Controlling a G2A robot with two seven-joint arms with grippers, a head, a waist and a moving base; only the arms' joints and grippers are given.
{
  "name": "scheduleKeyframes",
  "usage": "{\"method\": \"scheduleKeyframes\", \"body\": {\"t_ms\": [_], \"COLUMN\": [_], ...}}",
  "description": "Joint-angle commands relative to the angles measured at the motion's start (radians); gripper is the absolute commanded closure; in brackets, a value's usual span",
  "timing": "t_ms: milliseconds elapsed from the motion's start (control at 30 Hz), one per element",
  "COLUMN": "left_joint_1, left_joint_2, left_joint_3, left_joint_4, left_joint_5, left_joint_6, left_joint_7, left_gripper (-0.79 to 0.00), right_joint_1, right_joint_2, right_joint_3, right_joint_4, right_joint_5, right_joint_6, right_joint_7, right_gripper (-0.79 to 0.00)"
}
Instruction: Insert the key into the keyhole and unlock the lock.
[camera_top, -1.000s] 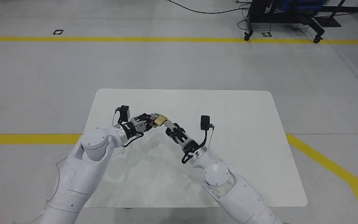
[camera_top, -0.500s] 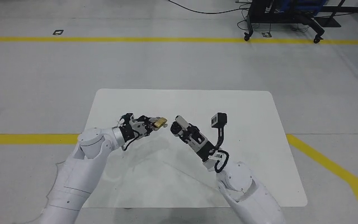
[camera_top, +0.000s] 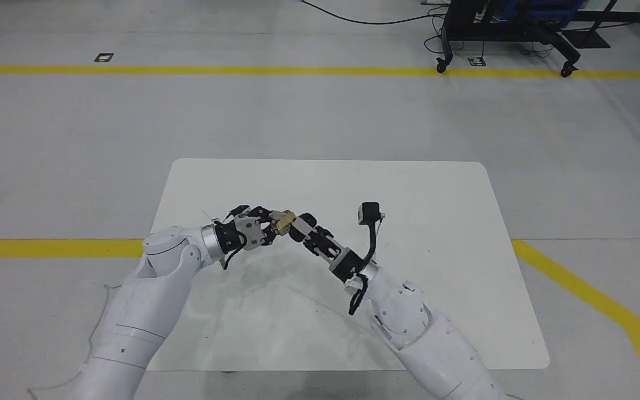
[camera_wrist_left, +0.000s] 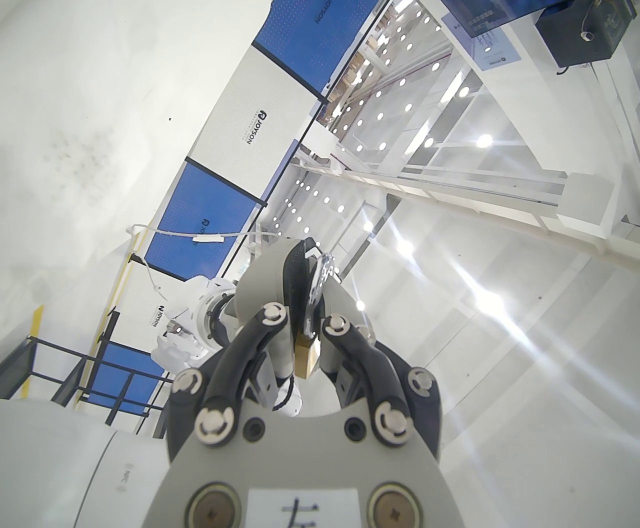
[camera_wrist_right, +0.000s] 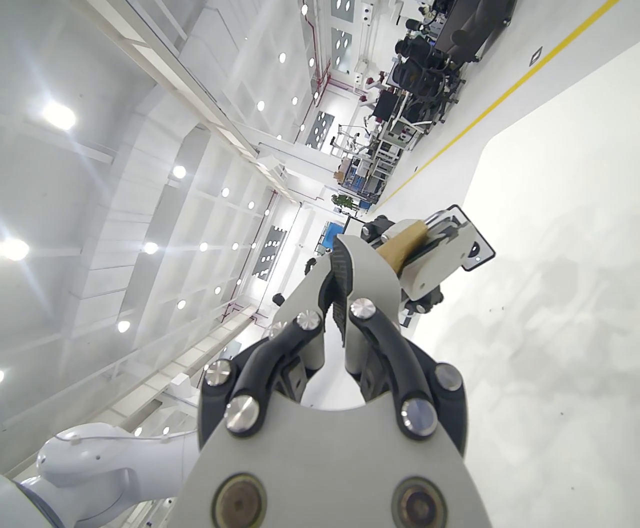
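- The left arm is angling in from the near left with its elbow bent and its forearm running rightward over the table (camera_top: 430, 310); the left gripper (camera_top: 270, 224) is hanging above the middle-left of the tabletop, pointing right.
- The right arm is angling in from the near right, its forearm slanting far-left; the right gripper (camera_top: 302, 227) is facing the left one tip to tip.
- The left gripper's fingers (camera_wrist_left: 260, 290) are pinching the lock (camera_top: 286, 220), holding it clear of the table between the two grippers; the right gripper's tip is sitting just beside its body.
- The right gripper's pads (camera_wrist_right: 341, 285) are pressing together; nothing is showing between them.
- The lock is showing a blocky, smooth brass body; a silvery metal part (camera_wrist_left: 320, 280) is gleaming next to it in the left wrist view, and I cannot tell what it is.
- The pads are showing black and ribbed, the finger shells smooth grey, the links black with round steel screws; the table is showing as a matte white slab with rounded corners.
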Motion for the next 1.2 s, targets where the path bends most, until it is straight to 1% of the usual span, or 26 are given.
{"method": "scheduleKeyframes", "body": {"t_ms": [0,233,367,467,500,533,567,633,700,767,867,933,1000,1167], "left_joint_1": [-0.001,0.000,0.000,0.002,0.003,0.003,0.005,0.010,0.018,0.028,0.038,0.044,0.049,0.051], "left_joint_2": [0.000,0.001,0.001,0.001,0.002,0.002,0.003,0.005,0.006,0.006,0.007,0.007,0.007,0.006], "left_joint_3": [0.000,0.003,0.005,0.001,-0.002,-0.010,-0.014,-0.025,-0.032,-0.035,-0.031,-0.030,-0.030,-0.027], "left_joint_4": [0.002,-0.004,-0.009,-0.010,-0.012,-0.016,-0.021,-0.039,-0.061,-0.081,-0.111,-0.122,-0.125,-0.130], "left_joint_5": [0.001,0.014,0.016,0.014,0.017,0.023,0.033,0.062,0.083,0.096,0.146,0.161,0.153,0.151], "left_joint_6": [-0.005,-0.018,-0.032,-0.059,-0.070,-0.090,-0.109,-0.155,-0.204,-0.248,-0.304,-0.332,-0.340,-0.344], "left_joint_7": [0.003,0.026,0.022,0.026,0.034,0.047,0.060,0.087,0.101,0.107,0.113,0.107,0.095,0.078], "left_gripper": [0.000,0.000,0.000,0.000,0.000,0.000,0.000,0.000,0.000,0.000,0.000,0.000,0.000,0.000], "right_joint_1": [-0.003,-0.031,-0.013,0.000,-0.003,-0.010,-0.022,-0.049,-0.077,-0.090,-0.086,-0.075,-0.064,-0.040], "right_joint_2": [0.000,0.003,-0.003,-0.008,-0.008,-0.008,-0.006,-0.001,0.003,0.005,0.007,0.007,0.007,0.002], "right_joint_3": [0.003,0.013,0.004,-0.007,-0.006,-0.003,0.002,0.017,0.028,0.038,0.056,0.065,0.065,0.059], "right_joint_4": [-0.003,-0.036,0.012,0.019,0.009,-0.011,-0.029,-0.068,-0.095,-0.102,-0.086,-0.071,-0.055,-0.025], "right_joint_5": [-0.011,-0.045,-0.064,-0.056,-0.057,-0.056,-0.054,-0.043,0.010,0.109,0.266,0.337,0.369,0.433], "right_joint_6": [-0.004,-0.049,0.004,0.039,0.041,0.036,0.032,0.024,0.021,0.038,0.091,0.114,0.129,0.139], "right_joint_7": [-0.010,-0.008,-0.019,-0.023,-0.021,-0.020,-0.016,-0.003,0.033,0.098,0.195,0.239,0.265,0.290], "right_gripper": [0.000,0.000,0.000,0.000,-0.040,-0.126,-0.188,-0.222,-0.228,-0.240,-0.246,-0.274,-0.271,-0.308]}}
